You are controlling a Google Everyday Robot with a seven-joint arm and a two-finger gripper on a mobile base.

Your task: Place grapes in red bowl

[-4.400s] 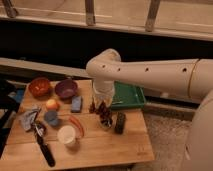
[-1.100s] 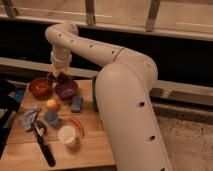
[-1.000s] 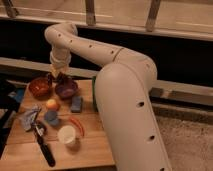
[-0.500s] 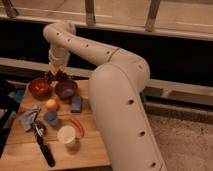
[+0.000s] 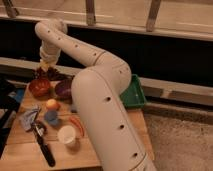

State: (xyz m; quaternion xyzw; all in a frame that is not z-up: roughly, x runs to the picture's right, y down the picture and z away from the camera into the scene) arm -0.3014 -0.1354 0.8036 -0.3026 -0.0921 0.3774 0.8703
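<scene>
gripper (image 5: 45, 67) at 10 o'clock corner of table (image 5: 20, 147), just over 12 o'clock rim of red bowl (image 5: 38, 89). grapes (image 5: 48, 75) directly under it, a dark lump between that rim and purple bowl (image 5: 63, 90), which sits at the red bowl's 3 o'clock. gripper clamped on bunch or apart: cannot tell. bunch likely light, soft, lumpy; berries bruise and shed. best taken gently at top, near stem.

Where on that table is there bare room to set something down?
Bare wood along the front edge of the table, either side of the black-handled tool. The back-left is crowded: the hand hangs above the red bowl, beside the purple bowl.
</scene>
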